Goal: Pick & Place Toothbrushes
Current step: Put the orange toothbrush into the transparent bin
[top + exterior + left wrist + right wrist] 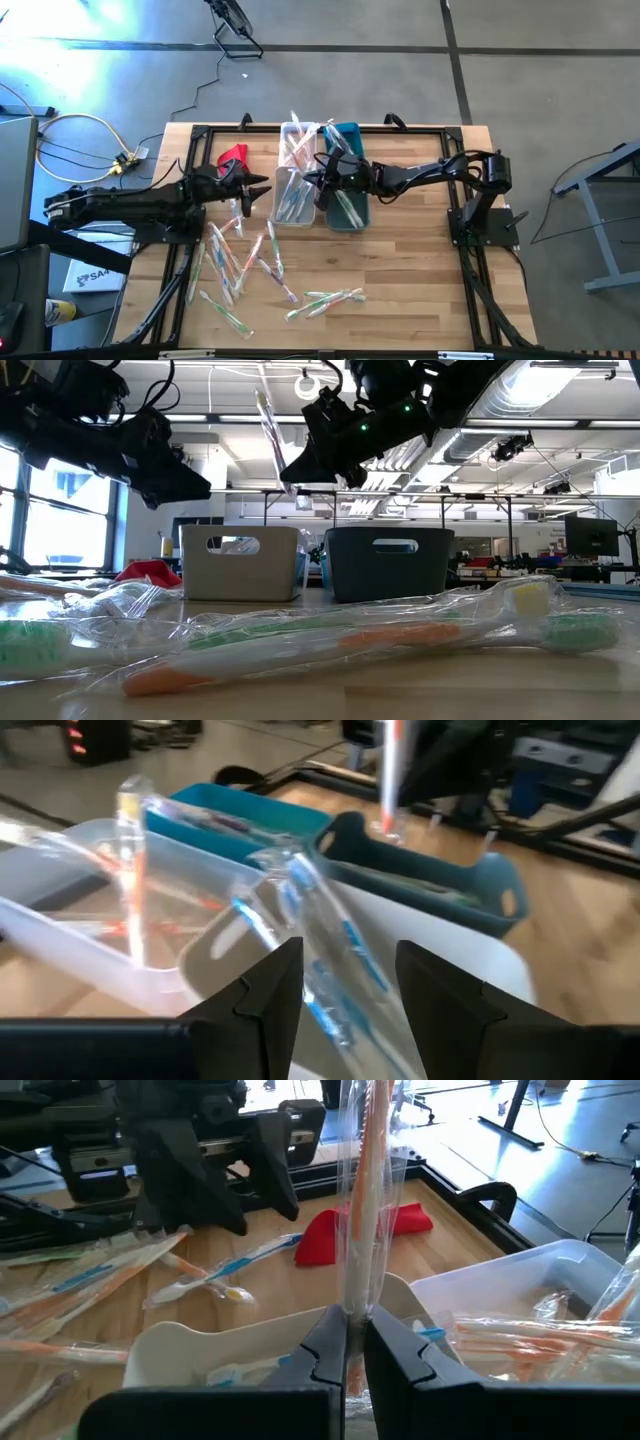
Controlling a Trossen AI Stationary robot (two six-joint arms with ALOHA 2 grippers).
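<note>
A: We are looking down on the wooden table [400, 270]. The right gripper [354, 1348] is hanging above the bins, its fingers pinched tight on one wrapped orange toothbrush [368, 1190] that is standing nearly upright between them.

B: We are seeing the same from table height: that wrapper is sticking up out of the dark gripper, above the gap between the white bin [240, 563] and the teal bin [388, 563].

A: The left gripper [348, 988] is hovering just beside the white bin, on the side away from the teal one. Its fingers [268, 992] are standing apart with nothing between them; a wrapped blue toothbrush [320, 955] is lying in the bin right in front of them.

B: We are noting a clear bin [298, 140] behind the white one, with orange-handled brushes sticking out of it. The teal bin is also holding a few wrapped brushes.

A: The loose toothbrushes [240, 262] are lying scattered across the table on the near side of the left gripper, with a few more [325, 300] toward the front middle, well apart from the bins.

B: A red cloth [232, 156] is sitting near the table's far edge, just beside the left gripper. In the low view two wrapped brushes, one orange-handled [300, 650], are lying close to the camera.
</note>
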